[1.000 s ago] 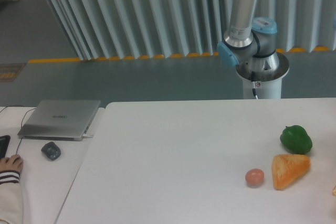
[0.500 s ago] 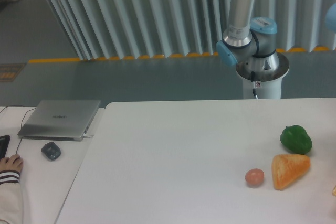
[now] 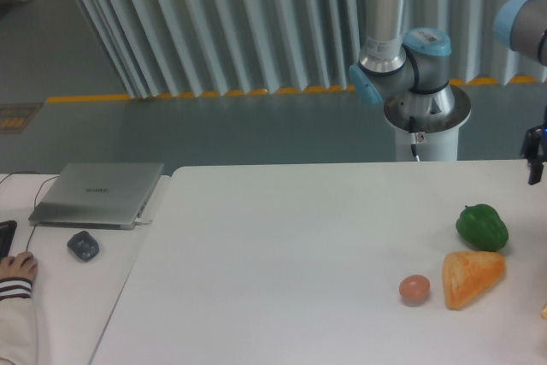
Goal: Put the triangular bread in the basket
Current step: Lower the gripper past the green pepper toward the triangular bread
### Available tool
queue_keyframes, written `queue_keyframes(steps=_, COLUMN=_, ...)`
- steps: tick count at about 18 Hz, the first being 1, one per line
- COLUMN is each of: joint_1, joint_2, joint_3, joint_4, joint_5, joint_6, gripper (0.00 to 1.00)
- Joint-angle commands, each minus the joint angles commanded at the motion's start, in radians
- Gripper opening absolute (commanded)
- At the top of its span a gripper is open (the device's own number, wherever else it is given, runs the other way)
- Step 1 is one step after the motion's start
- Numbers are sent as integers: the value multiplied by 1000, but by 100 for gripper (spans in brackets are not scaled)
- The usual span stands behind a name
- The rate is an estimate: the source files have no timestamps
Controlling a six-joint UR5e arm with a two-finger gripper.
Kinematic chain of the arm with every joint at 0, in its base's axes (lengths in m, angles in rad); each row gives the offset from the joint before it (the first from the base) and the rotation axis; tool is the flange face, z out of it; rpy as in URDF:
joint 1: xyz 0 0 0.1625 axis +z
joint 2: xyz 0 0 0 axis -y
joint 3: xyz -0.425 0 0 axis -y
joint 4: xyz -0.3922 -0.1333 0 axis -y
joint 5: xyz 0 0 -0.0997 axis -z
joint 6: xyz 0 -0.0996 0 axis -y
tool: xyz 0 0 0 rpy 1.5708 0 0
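Observation:
The triangular bread (image 3: 471, 277), a golden-orange wedge, lies flat on the white table (image 3: 299, 245) near the right front. The basket is out of view. The arm's base (image 3: 425, 117) stands behind the table. Its blue-capped wrist (image 3: 521, 27) reaches in at the upper right. Only a dark piece of my gripper (image 3: 536, 153) shows at the right edge, high above and behind the bread. The frame cuts off its fingers, so I cannot see how they stand.
A green pepper (image 3: 482, 226) sits just behind the bread, and a small pinkish-brown ball (image 3: 414, 289) lies to its left. A tan sliver (image 3: 544, 309) pokes in at the right edge. A laptop (image 3: 98, 194), a mouse (image 3: 83, 245) and a person's hand (image 3: 15, 267) are at the left.
The arm has swung: its upright column shifted slightly left, and the wrist joint and a dark piece of the gripper have come into view at the right edge. The objects have not moved.

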Motion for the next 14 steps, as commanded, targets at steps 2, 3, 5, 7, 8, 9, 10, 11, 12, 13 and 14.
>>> queue_keyframes(steps=2, joint_1=-6, joint_2=0, joint_3=-21, joint_4=6, joint_5=-1, joint_6=-32, gripper=100)
queue_keyframes(steps=3, joint_1=-29, joint_2=-6, joint_3=-28, joint_4=21, joint_5=0, joint_6=-87, gripper=100)
queue_keyframes(steps=5, joint_1=-67, joint_2=-26, joint_3=-31, joint_4=58, joint_5=26, joint_6=-158, gripper=100)
queue_keyframes(steps=7, joint_1=-106, joint_2=-44, joint_3=-32, joint_4=60, joint_5=54, joint_6=-204, gripper=100)
queue_keyframes(steps=8, joint_1=-120, joint_2=-52, joint_3=-31, joint_4=63, joint_5=54, joint_6=-268, gripper=100)
queue_keyframes(steps=9, joint_1=-140, joint_2=-55, joint_3=-32, joint_4=81, joint_5=52, joint_6=-326, gripper=100)
queue_keyframes(steps=10, joint_1=-161, joint_2=-64, joint_3=-31, joint_4=110, joint_5=55, joint_6=-372, gripper=100)
queue_keyframes(steps=11, joint_1=-179, joint_2=-71, joint_3=-32, joint_4=132, joint_5=57, joint_6=-411, gripper=100)
queue_keyframes(steps=12, joint_1=-192, joint_2=-72, joint_3=-32, joint_4=138, joint_5=60, joint_6=-454, gripper=100)
queue_keyframes(steps=13, joint_1=-204, joint_2=-77, joint_3=-32, joint_4=140, joint_5=75, joint_6=-503, gripper=100)
queue_keyframes(steps=14, joint_1=-218, joint_2=-86, joint_3=-35, joint_4=140, joint_5=106, joint_6=-553, gripper=100)
